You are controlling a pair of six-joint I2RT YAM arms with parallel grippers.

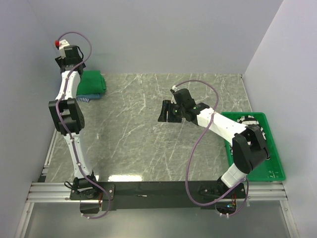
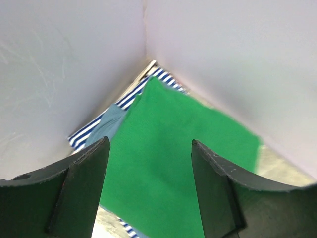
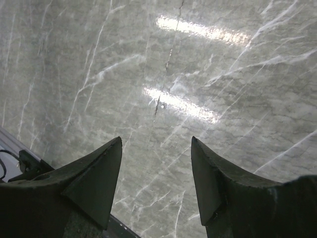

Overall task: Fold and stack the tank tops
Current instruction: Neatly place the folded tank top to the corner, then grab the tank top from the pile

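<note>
Both sets of jaws stand wide apart, holding nothing: the left jaws above the folded green tank top (image 2: 178, 134), stacked on blue-striped fabric (image 2: 86, 133) in the far-left corner; the right jaws above the marble surface (image 3: 208, 64).

We see open desk (image 1: 143, 144) between the tank tops (image 1: 92, 82) in the far-left corner and the tray (image 1: 275, 171) at right.

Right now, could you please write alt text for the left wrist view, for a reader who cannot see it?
A folded green top lies on a striped top in a walled corner. The left gripper hangs open above it, empty.
</note>
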